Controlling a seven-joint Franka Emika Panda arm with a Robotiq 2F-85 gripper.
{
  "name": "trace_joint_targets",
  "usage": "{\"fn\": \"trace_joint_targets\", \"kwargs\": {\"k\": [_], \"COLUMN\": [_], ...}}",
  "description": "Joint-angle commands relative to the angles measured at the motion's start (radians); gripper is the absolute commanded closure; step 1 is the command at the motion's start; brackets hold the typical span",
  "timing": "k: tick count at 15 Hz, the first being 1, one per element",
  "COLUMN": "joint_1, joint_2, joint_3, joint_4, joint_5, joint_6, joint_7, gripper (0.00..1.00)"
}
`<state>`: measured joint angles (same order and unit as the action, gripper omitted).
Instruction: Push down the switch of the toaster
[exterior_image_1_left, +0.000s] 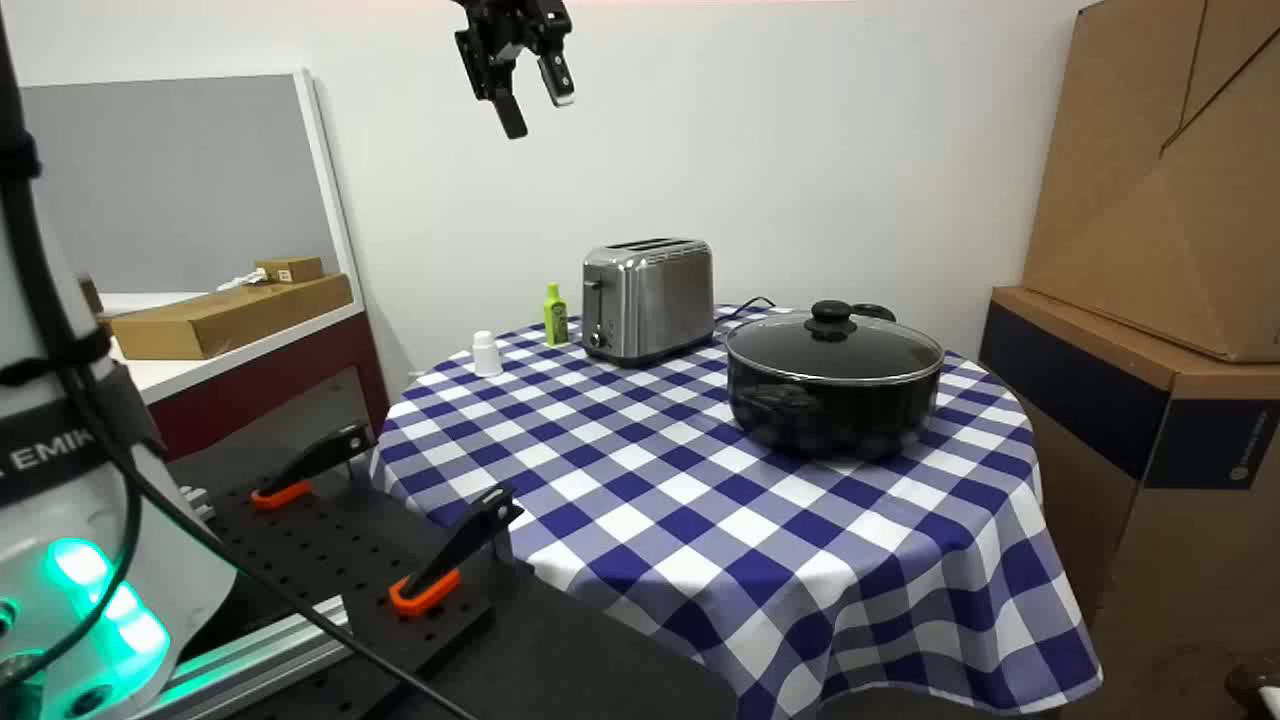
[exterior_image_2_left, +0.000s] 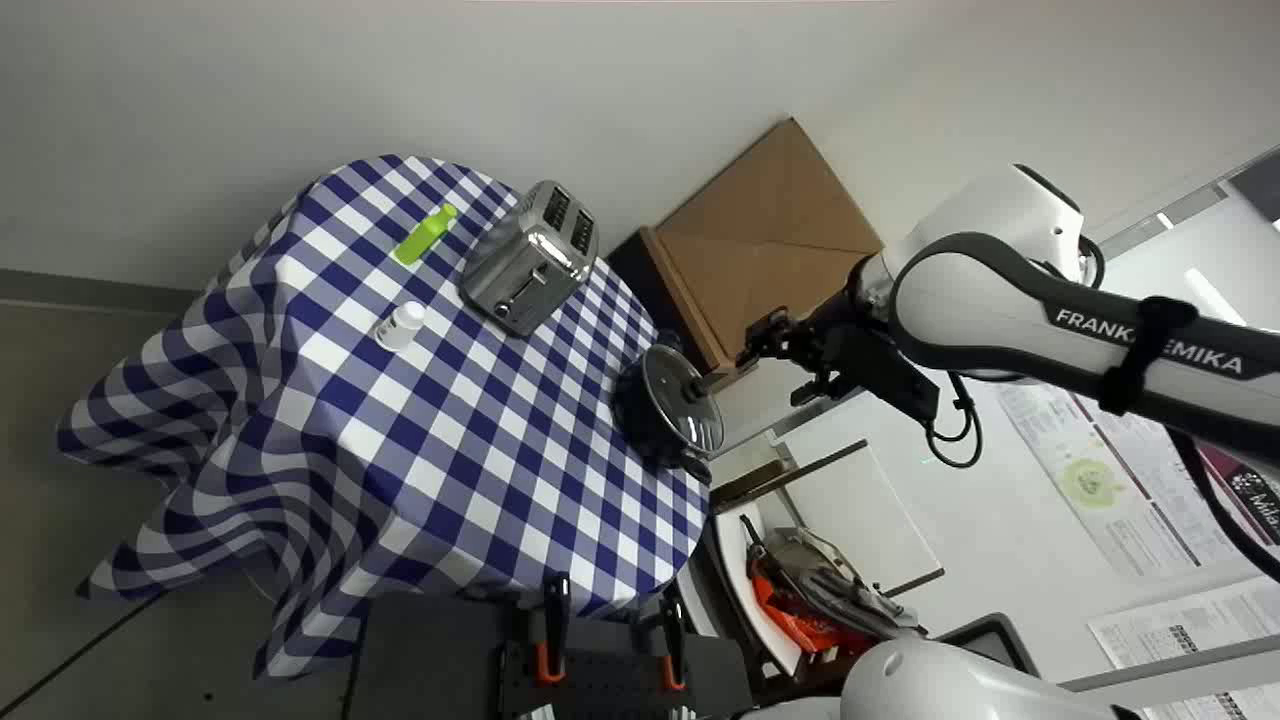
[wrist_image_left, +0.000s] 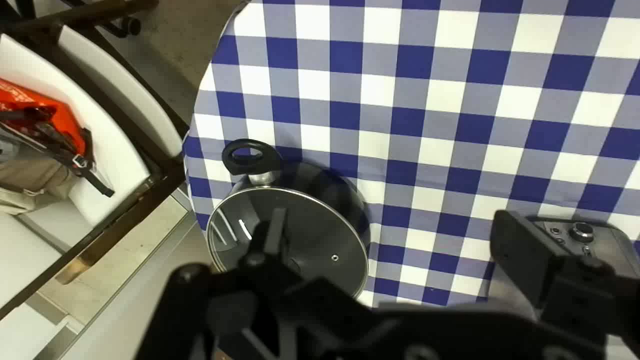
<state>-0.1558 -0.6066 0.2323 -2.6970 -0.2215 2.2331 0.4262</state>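
Note:
The silver toaster stands upright on a checked tablecloth in an exterior view. Its dark switch sits high on the narrow front face, above a round knob. In an exterior view the toaster shows its two empty slots, with the switch near the top of its front. In the wrist view the toaster is at the right edge, partly hidden by a finger; its knob shows. My gripper is open and empty, high above the table and apart from the toaster. Its fingers are wide apart in the wrist view.
A black pot with a glass lid stands beside the toaster. A green bottle and a white bottle stand on the toaster's other side. Clamps stick up at the table's near edge. Cardboard boxes stand beyond the table.

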Motion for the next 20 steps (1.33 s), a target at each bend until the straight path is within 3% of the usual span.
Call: {"fn": "trace_joint_targets", "kwargs": {"k": [1,2,7,11,15,20], "joint_1": [0.018,0.019,0.018,-0.014,-0.022,0.103], "joint_2": [0.002,0.021,0.140,0.293,0.484,0.733], "joint_3": [-0.018,-0.008,0.070,0.165,0.180,0.038], "joint_4": [0.002,0.014,0.075,0.146,0.236,0.381], "joint_5": [-0.012,-0.015,-0.055,-0.218,-0.492,-0.747], "joint_6": [-0.005,0.002,0.080,0.192,0.258,0.284], "joint_7": [0.009,0.020,0.111,0.261,0.471,0.646], "gripper": [0.12,0.28,0.65,0.96,1.00,1.00]}}
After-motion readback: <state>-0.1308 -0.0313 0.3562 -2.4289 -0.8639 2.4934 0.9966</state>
